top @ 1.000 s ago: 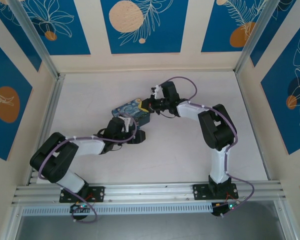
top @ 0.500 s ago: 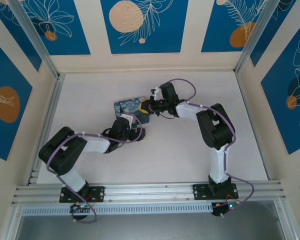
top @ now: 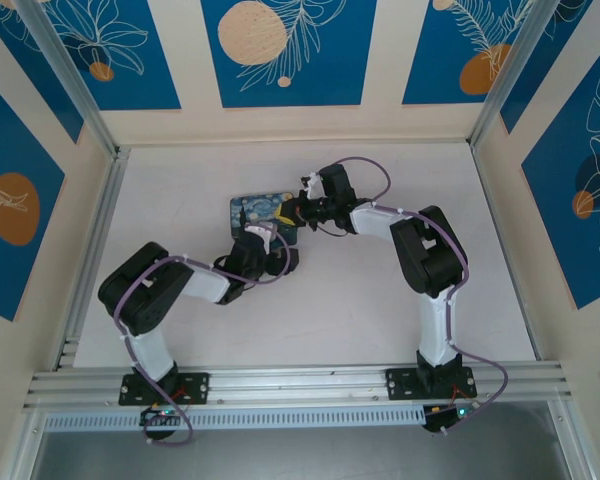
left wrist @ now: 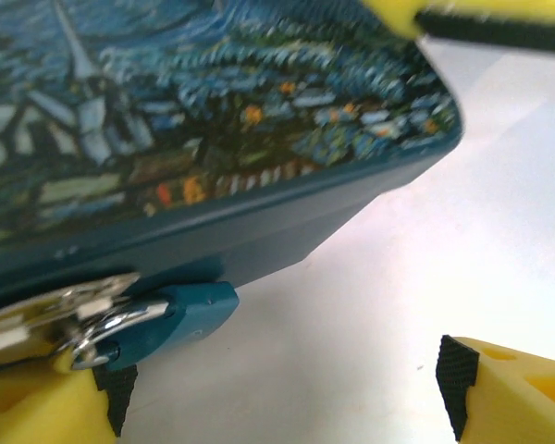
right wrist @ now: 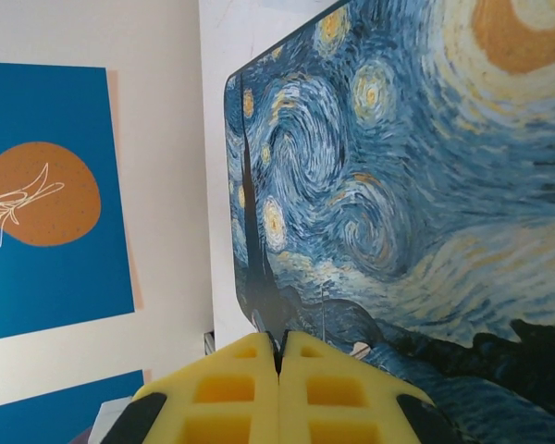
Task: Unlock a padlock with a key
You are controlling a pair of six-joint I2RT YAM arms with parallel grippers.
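Observation:
The teal padlock (left wrist: 180, 314) hangs by its metal shackle (left wrist: 111, 326) from the silver hasp (left wrist: 46, 319) on the front wall of the Starry-Night box (left wrist: 213, 120). My left gripper (left wrist: 277, 398) is open at the box's near corner (top: 280, 258). The padlock sits just inside its left finger (left wrist: 37, 412), and the right finger (left wrist: 509, 388) stands far off over bare table. My right gripper (right wrist: 279, 356) is shut, with its tips over the box lid (right wrist: 398, 185), at the box's right end (top: 296, 212). The key is hidden.
The box (top: 252, 211) lies mid-table toward the back. A yellow and black fingertip of the right gripper (left wrist: 481, 18) shows above the box's far corner. White tabletop (top: 360, 300) spreads in front of and beside the arms, and aluminium rails (top: 90, 250) edge it.
My left arm has folded in, carrying its gripper back and slightly right to the box's near corner. The box has shifted slightly toward the back. The right gripper has hardly moved.

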